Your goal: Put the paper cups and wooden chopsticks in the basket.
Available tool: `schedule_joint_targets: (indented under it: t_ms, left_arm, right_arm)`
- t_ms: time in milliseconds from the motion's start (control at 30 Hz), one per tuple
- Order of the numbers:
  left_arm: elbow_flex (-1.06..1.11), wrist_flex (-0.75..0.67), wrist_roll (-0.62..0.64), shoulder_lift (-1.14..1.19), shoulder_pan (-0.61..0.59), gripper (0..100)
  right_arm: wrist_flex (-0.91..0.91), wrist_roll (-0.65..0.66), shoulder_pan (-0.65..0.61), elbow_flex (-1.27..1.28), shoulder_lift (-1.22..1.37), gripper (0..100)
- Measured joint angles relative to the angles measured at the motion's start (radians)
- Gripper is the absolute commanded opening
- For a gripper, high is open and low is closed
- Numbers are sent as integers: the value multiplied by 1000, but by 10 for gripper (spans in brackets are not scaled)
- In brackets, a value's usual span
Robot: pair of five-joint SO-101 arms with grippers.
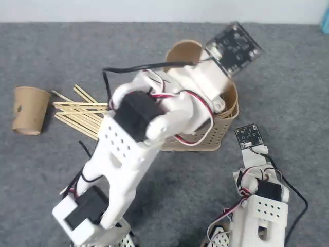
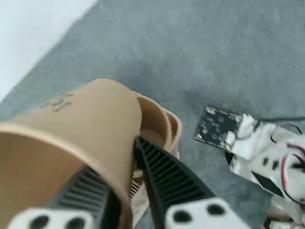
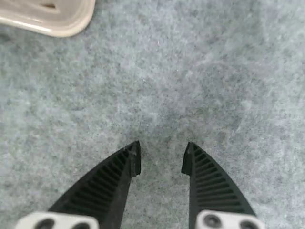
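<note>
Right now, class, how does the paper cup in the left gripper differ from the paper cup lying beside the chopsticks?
The held cup is clamped by its wall in the left gripper, over the basket; the loose cup is touched by nothing. The held cup is off the table; the loose cup lies on its side on the table, next to the chopsticks. Both are brown paper cups.

One brown paper cup [image 1: 26, 110] lies sideways beside scattered wooden chopsticks [image 1: 79, 114]; second cup [image 2: 81, 138] tilted over beige perforated basket [image 1: 218, 134].
</note>
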Motion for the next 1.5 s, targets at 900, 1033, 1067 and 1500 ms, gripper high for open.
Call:
schedule_joint_targets:
  t_ms: [900, 1033, 1067, 1500]
  left_arm:
    - [186, 0, -183, 11, 11, 241]
    - [186, 0, -183, 11, -21, 243]
    - [175, 0, -183, 11, -34, 243]
    - [-140, 0, -129, -9, -169, 242]
  right_arm:
    - [0, 0, 0, 0, 0, 162]
    - [0, 0, 0, 0, 0, 162]
    - [0, 0, 0, 0, 0, 162]
    - [0, 0, 0, 0, 0, 162]
